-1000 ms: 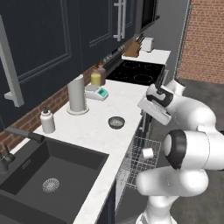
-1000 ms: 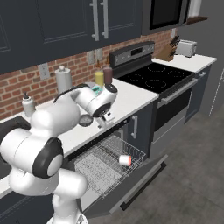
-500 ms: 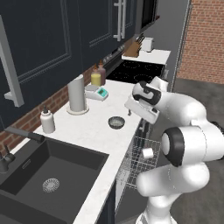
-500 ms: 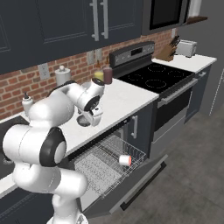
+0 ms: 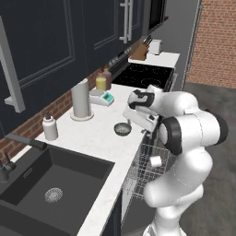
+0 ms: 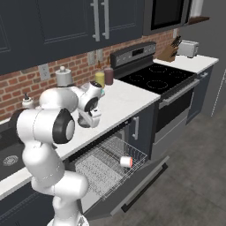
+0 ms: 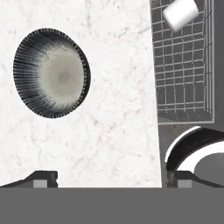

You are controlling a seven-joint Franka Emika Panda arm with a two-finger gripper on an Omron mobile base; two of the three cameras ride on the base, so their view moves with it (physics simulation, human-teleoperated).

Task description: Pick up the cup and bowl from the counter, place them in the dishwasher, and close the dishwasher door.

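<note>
Hovering above the counter (image 7: 113, 109), claw (image 7: 109, 179) spread, empty; bowl (image 7: 51, 78) beneath, cup (image 7: 180, 13) in the dishwasher rack (image 7: 181, 87).

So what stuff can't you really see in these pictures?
- Cup: on its side in the dishwasher rack; its inside is too small to tell.
- Bowl: the arm hides it in the right base view.
- Dishwasher door: the left base view's arm covers it.
</note>
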